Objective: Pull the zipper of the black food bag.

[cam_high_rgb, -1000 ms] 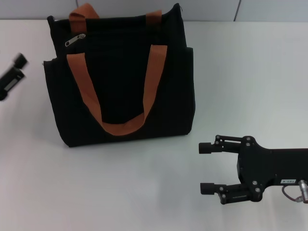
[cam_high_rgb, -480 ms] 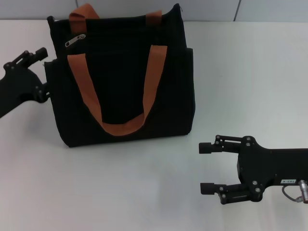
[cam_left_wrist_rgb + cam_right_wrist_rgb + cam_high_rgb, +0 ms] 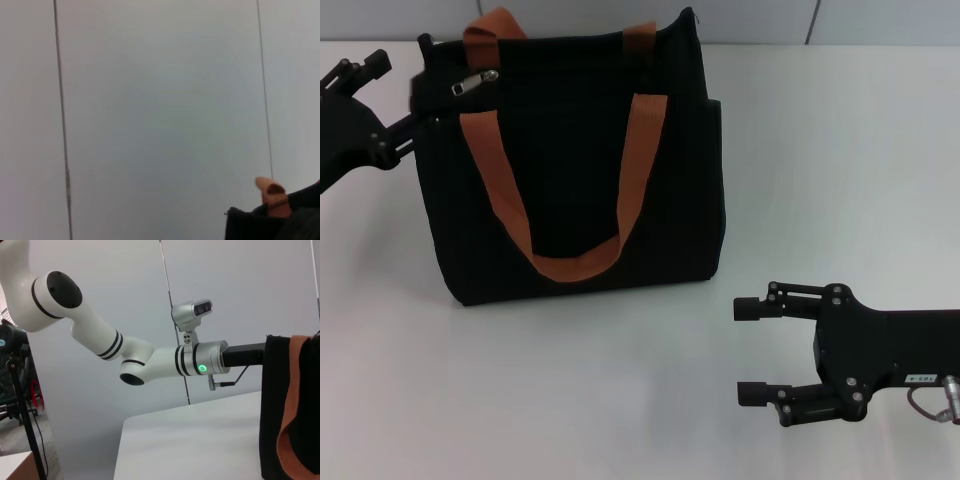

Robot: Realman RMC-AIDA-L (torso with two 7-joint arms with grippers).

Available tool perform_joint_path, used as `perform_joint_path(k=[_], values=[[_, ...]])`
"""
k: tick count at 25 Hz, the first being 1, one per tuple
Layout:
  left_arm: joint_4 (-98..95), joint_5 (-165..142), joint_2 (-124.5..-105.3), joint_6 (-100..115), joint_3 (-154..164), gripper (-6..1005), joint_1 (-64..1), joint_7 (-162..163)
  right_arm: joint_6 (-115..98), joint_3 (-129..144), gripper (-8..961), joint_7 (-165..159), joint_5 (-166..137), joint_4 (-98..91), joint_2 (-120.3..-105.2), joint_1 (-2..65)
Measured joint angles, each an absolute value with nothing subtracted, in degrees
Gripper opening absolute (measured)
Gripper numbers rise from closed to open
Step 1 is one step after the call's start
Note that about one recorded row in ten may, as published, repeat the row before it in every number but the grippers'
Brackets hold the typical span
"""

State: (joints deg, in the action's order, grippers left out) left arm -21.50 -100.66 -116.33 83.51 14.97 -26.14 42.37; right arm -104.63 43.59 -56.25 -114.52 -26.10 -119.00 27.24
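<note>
The black food bag (image 3: 570, 170) stands upright on the white table, with orange-brown handles (image 3: 490, 205). The silver zipper pull (image 3: 473, 83) lies near the bag's top left corner. My left gripper (image 3: 400, 92) is open at that corner; its lower finger (image 3: 420, 112) touches the bag's left side just left of the pull, and its upper finger (image 3: 375, 63) is clear of the bag. My right gripper (image 3: 747, 350) is open and empty, parked low at the front right. The bag's top (image 3: 260, 225) and a handle tip (image 3: 272, 196) show in the left wrist view. The bag's side (image 3: 275, 405) shows in the right wrist view.
The white table (image 3: 840, 150) stretches to the right of and in front of the bag. A grey panelled wall (image 3: 160, 100) stands behind. The right wrist view shows my left arm (image 3: 150, 362) reaching across to the bag.
My left gripper has moved farther back and right to the bag's top left corner and now touches the bag's side. The right arm has not moved.
</note>
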Motion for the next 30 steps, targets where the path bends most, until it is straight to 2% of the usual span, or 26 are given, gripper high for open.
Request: perform_joint_path(k=[10,20,30], values=[[-22.0,-101.2,-117.20,84.7,16.0,804,-25.5,38.8,-104.6,43.5,810,-56.3,-114.5,-26.1,-119.00,27.2],[-22.2,-101.2,-117.41,85.5,16.9,391,-25.4,38.3,-106.9,43.8,809,-56.6,-114.1,-26.1,-119.00,27.8],[-22.1,-100.7,-118.20,88.3,16.5,199,-25.3,35.3,-112.6,43.2,809,-64.0,-108.7,-25.9,-119.01,30.0]])
